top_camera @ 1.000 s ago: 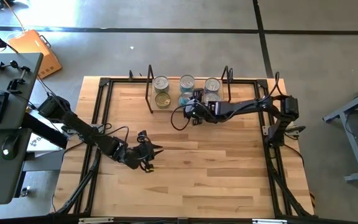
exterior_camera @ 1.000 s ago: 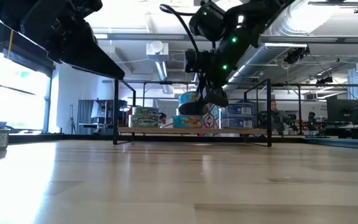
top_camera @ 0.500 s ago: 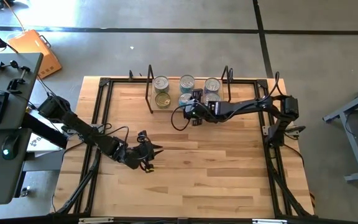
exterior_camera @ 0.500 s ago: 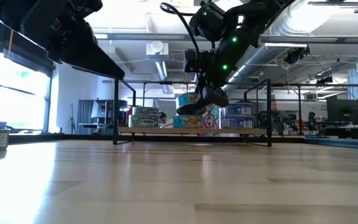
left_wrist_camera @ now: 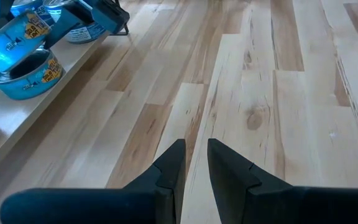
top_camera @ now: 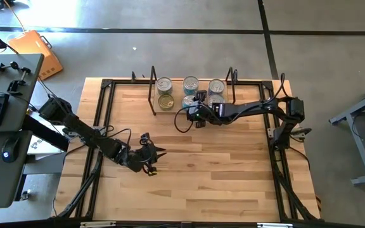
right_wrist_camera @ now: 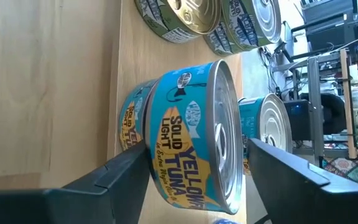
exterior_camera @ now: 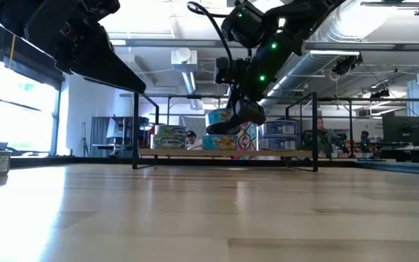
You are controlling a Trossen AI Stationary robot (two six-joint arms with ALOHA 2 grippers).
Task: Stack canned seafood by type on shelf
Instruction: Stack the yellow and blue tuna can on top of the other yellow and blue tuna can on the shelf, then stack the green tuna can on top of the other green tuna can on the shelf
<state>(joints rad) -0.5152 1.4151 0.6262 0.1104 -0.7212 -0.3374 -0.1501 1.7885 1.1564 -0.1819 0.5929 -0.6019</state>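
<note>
- Low view: bare wooden tabletop (exterior_camera: 209, 211) fills the lower half of the frame; beyond it, at mid-height, the shelf (exterior_camera: 224, 153) runs between its two black wire uprights.
- On the shelf sit tins of canned seafood (exterior_camera: 169, 137), left of centre, at the centre and right of centre.
- The right gripper (exterior_camera: 233, 122) hangs from above at frame centre, around a blue-labelled tin (exterior_camera: 220, 118) that sits on top of another one.
- In the right wrist view that yellowfin tuna tin (right_wrist_camera: 185, 146) lies between the fingers (right_wrist_camera: 120, 174), which are spread with a gap showing on the lid side.
- High view: the left gripper (top_camera: 152, 156) waits lower left of centre over bare wood, well apart from the shelf (top_camera: 170, 109) at upper centre.
- Left wrist view: its fingers (left_wrist_camera: 173, 165) are nearly pressed together, a narrow slit between, pinching nothing.
</note>
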